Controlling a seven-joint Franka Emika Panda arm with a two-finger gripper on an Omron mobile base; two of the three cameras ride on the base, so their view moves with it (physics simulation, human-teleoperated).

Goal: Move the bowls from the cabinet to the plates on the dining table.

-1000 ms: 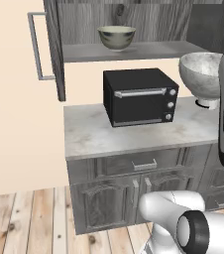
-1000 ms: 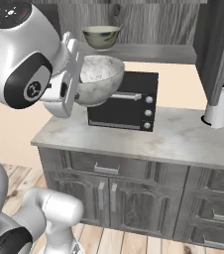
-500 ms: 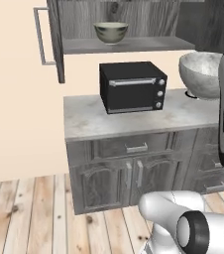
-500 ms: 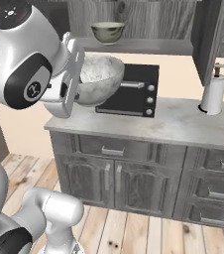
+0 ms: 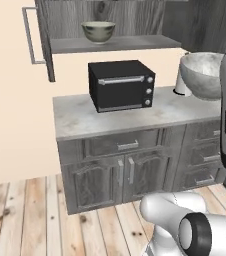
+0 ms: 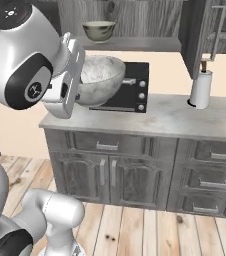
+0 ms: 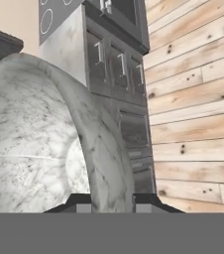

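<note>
The pale grey-white marbled bowl (image 5: 202,75) (image 6: 101,79) (image 7: 39,139) hangs in the air in front of the counter, roughly upright. My gripper (image 6: 79,88) (image 7: 113,202) is shut on its rim, one finger inside and one outside. The second of the bowls, cream-rimmed with a greenish outside (image 5: 98,31) (image 6: 98,30), stands upright on the shelf of the open cabinet (image 5: 110,46) (image 6: 135,44). The plates and the dining table are out of view.
A black oven (image 5: 121,85) (image 6: 135,87) stands on the small marble counter (image 5: 80,120) (image 6: 175,117), with a paper towel roll (image 6: 201,89) to its right. An open cabinet door with a bar handle (image 5: 31,35) juts out at left. Wooden floor (image 5: 30,215) lies in front.
The whole picture has shifted: the base has backed away, so the counter sits farther off and more floor shows. The marbled bowl stays in the gripper's hold.
</note>
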